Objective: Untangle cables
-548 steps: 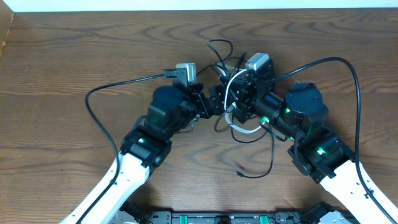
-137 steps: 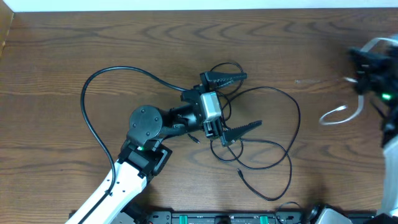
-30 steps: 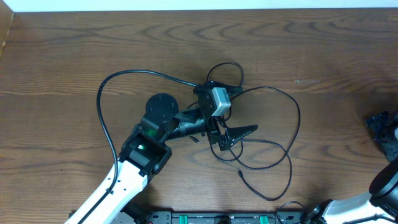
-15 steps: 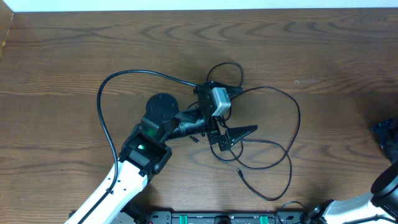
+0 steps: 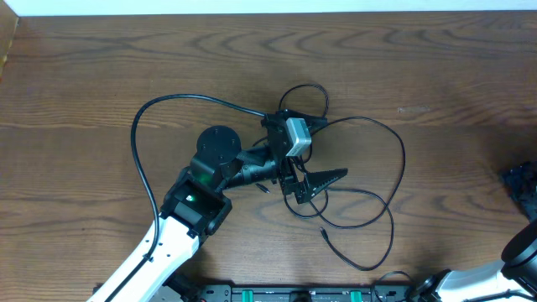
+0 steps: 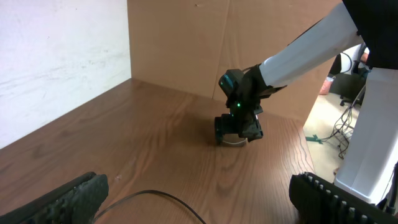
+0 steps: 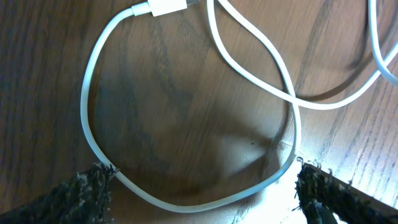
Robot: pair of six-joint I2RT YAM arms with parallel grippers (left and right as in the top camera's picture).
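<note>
Wood-grain table [image 5: 101, 67], white wall [image 6: 50, 56], black cables [image 5: 404, 159]

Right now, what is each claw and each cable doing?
left claw, open, holding nothing, over the black cable.
right claw, open, holding nothing, above the white cable.
black cable, lying in loose crossing loops on the table, not held.
white cable, lying flat in a loop, crossing itself, not held.

Soft, even light; sharp frames, faint shadows.
</note>
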